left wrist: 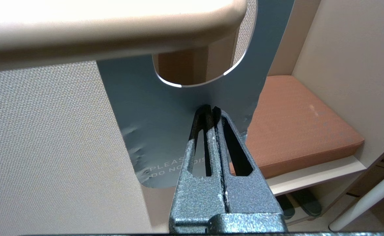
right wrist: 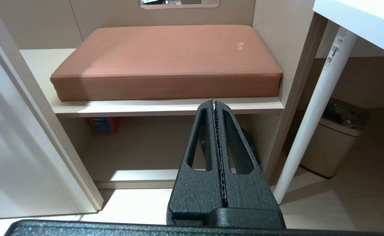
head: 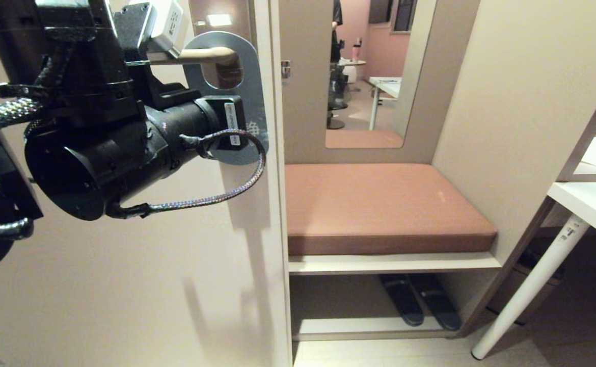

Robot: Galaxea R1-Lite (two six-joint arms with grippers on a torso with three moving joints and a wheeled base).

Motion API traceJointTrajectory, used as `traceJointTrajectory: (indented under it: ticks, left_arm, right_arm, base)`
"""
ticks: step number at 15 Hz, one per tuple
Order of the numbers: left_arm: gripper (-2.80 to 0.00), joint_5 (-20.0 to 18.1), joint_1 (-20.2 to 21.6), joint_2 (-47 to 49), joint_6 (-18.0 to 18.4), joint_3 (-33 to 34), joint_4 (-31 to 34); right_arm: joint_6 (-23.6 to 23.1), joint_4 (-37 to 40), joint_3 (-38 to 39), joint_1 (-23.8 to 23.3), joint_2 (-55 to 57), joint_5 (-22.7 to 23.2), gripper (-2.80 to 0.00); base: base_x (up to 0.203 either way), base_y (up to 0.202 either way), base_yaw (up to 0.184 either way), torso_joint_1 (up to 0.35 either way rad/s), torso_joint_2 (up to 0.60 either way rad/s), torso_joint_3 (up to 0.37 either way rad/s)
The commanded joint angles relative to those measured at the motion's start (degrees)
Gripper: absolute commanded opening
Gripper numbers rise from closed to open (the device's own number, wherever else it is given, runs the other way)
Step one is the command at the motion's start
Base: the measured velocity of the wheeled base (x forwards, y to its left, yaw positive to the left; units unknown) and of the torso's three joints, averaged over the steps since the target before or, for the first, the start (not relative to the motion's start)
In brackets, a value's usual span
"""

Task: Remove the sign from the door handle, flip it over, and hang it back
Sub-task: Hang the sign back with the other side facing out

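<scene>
Blue-grey card was what you had in front of you: the sign point(left wrist: 165, 131) hung on the door handle point(left wrist: 113, 29), its oval hole looped over the cream lever, the face with "PLEASE DO NO..." lettering turned toward your left claw point(left wrist: 210, 109). That claw sat just under the hole, its two fingers pressed together, with their tips right at the card's surface between the hole and the printed words; you could not tell from the wrist view whether any of the card was pinched between them. In the head view the left arm covered the lower half of the sign point(head: 249, 76), and only its rounded top around the handle point(head: 196, 56) showed clearly. Your right claw point(right wrist: 215, 103) was well apart from the door, fingers shut on nothing, pointing toward the brown cushion point(right wrist: 165, 59) on its shelf point(right wrist: 165, 106).
</scene>
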Motion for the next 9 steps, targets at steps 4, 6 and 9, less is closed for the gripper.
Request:
traceJointTrajectory:
  ticks: [4, 6, 9]
  left_arm:
    - [-2.8, 0.52, -0.11, -1.51, 0.88, 0.12, -0.13]
    - [-2.8, 0.52, -0.31, -2.65, 1.05, 1.04, -0.08]
    - [-2.8, 0.98, -1.28, -4.7, 1.32, 2.84, -0.08]
  right_arm:
    - [0.04, -0.04, 0.0, 0.0, 0.02, -0.01, -2.8]
    - [0.04, -0.04, 0.0, 0.0, 0.02, -0.01, -2.8]
    - [0.04, -0.04, 0.0, 0.0, 0.02, -0.01, -2.8]
  base:
    - [0.0, 0.0, 0.0, 0.0, 0.0, 0.0]
    - [0.0, 0.0, 0.0, 0.0, 0.0, 0.0]
    - [0.0, 0.0, 0.0, 0.0, 0.0, 0.0]
